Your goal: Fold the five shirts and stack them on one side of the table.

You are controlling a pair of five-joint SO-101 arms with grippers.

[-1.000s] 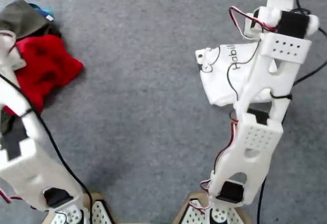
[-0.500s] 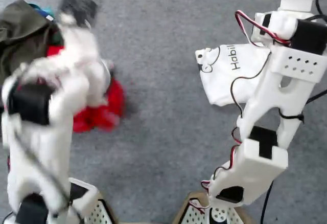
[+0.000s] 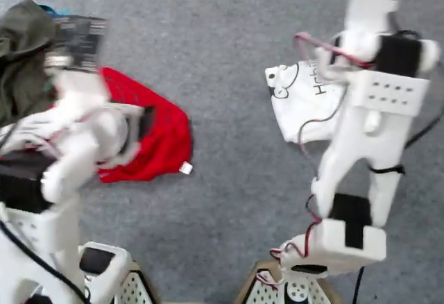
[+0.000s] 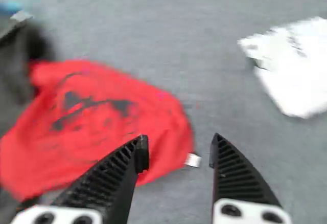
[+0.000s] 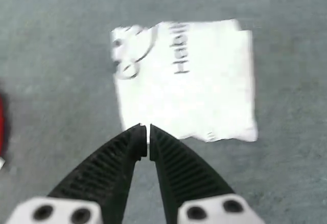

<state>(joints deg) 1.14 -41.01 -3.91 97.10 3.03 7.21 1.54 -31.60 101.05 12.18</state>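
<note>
A: Left side of the table, the red shirt (image 3: 156, 134) lies loose and rumpled, just right of the dark pile (image 3: 24, 47) at the far left corner.

B: And the left gripper (image 4: 179, 144) hangs over its near edge, fingers spread wide with nothing between them. A little white tag (image 4: 193, 159) pokes out right below that gap.

A: Over on the right, the white shirt (image 5: 184, 81) looks folded already, a tidy rectangle on the grey table (image 3: 222, 40).

B: The right gripper (image 5: 145, 129) sits above its near edge, fingers pressed together and holding nothing.

A: So the red one is the job in hand, I'd say. How do you play it?

B: Flatten first. It's bunched, so a fold now would trap the wrinkles. I'd come down at the edge by that tag, pinch the cloth only, and draw it toward the middle of the table, well apart from the dark pile.

A: Risk?

B: Snagging the dark pile's edge, or grabbing two layers and dragging the whole shirt. Low, slow pull, then bring the second arm in to pin a corner.
</note>
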